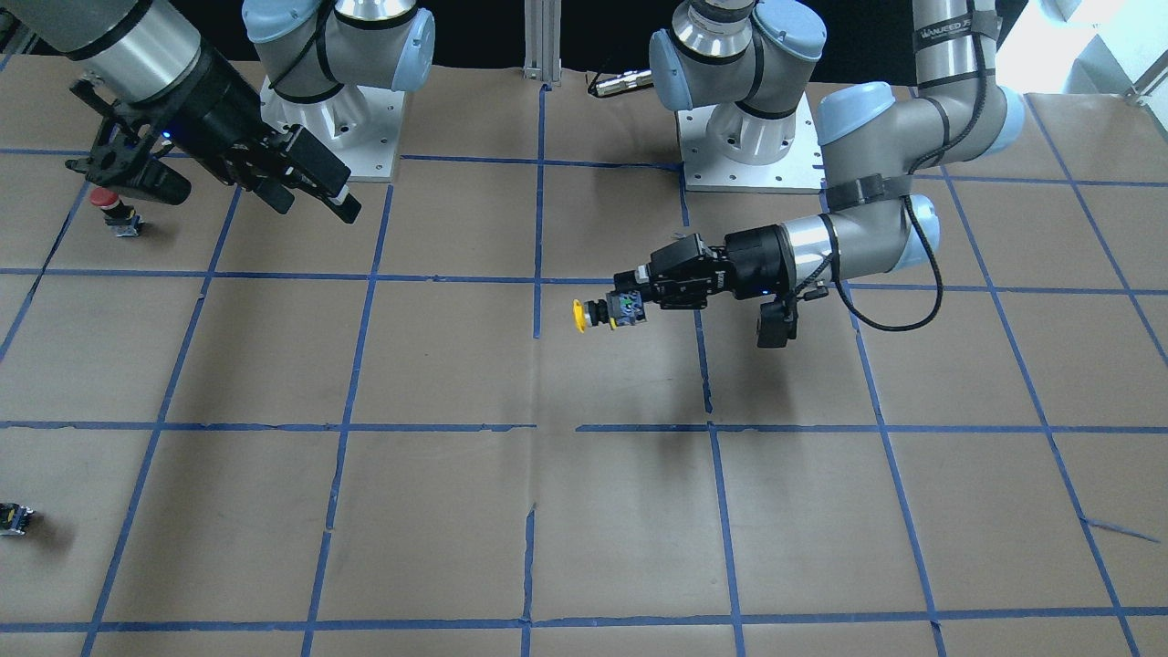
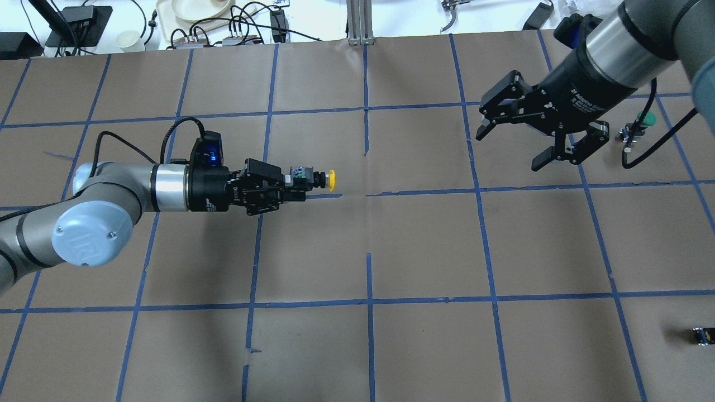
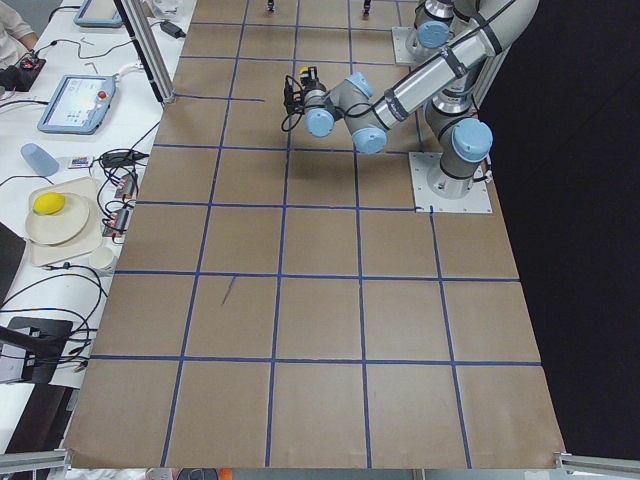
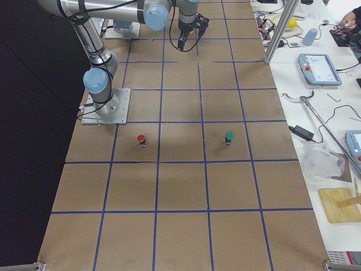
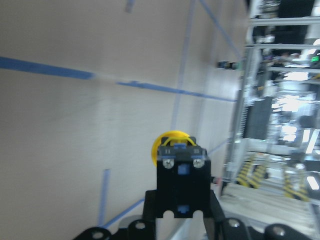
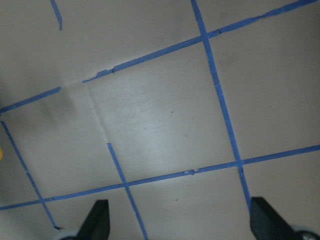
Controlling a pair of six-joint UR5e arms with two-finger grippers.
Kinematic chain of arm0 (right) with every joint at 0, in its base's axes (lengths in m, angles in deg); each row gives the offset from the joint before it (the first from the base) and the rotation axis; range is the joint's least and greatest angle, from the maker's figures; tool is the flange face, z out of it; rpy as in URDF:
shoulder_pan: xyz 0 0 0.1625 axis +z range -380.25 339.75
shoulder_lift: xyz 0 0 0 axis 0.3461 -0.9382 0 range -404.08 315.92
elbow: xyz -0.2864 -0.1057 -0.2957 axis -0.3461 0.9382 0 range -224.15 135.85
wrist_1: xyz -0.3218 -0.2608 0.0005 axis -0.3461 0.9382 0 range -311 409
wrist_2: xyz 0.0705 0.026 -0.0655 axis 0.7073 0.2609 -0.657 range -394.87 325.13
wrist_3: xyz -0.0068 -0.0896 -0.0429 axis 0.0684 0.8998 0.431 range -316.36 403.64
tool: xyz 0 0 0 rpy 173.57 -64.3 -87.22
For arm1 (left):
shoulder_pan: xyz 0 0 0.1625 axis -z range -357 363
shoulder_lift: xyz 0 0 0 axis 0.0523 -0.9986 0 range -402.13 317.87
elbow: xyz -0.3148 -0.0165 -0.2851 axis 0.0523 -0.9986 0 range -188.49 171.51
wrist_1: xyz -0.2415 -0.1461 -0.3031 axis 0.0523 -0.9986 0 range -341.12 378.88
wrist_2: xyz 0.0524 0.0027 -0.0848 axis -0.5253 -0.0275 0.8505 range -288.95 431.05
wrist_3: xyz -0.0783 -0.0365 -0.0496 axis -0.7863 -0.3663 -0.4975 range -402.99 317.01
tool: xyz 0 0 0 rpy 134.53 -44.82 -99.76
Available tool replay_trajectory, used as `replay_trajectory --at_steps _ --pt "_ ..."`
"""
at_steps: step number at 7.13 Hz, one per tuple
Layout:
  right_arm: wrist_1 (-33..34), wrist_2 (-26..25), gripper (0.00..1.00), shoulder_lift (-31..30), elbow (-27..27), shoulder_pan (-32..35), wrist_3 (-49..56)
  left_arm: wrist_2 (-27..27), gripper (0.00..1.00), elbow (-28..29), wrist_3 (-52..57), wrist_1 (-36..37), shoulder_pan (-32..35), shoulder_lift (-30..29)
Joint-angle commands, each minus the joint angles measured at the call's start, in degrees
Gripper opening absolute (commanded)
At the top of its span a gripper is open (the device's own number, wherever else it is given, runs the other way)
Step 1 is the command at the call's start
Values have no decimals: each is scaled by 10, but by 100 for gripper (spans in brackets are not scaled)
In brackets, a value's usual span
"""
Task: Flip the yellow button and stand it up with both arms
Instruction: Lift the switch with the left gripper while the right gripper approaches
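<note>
Left hand (image 2: 297, 182): we are seeing it clamping the yellow button (image 2: 316, 178) by the black body, one finger closed on each side. The button is lying level in the air, clear of the table (image 2: 424, 251). Its yellow cap is pointing straight out past the fingertips, away from the wrist.

Right hand (image 2: 509, 149): it is hanging above the table with fingers spread apart, gripping nothing. It is well apart from the button, on the side the cap is facing.

A red-capped button (image 1: 108, 203) is standing on the table just beside the right hand. A green-capped button (image 2: 642, 120) is standing near its other side.
</note>
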Motion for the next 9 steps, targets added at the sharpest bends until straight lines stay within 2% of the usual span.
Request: replay_trajectory --at_steps 1,2,4,7,9 --pt "1 108 100 10 0 -16 -81 192 26 -8 -3 8 109 -3" --pt "4 144 100 14 0 -16 -109 262 26 -4 -4 22 147 -15" --pt "4 176 100 16 1 -19 -145 342 21 1 -3 53 181 -19" --pt "-8 198 100 7 -4 -42 -185 395 19 10 -2 63 213 -19" --pt "-24 205 100 -3 -4 -35 -195 396 19 23 -2 62 220 -20"
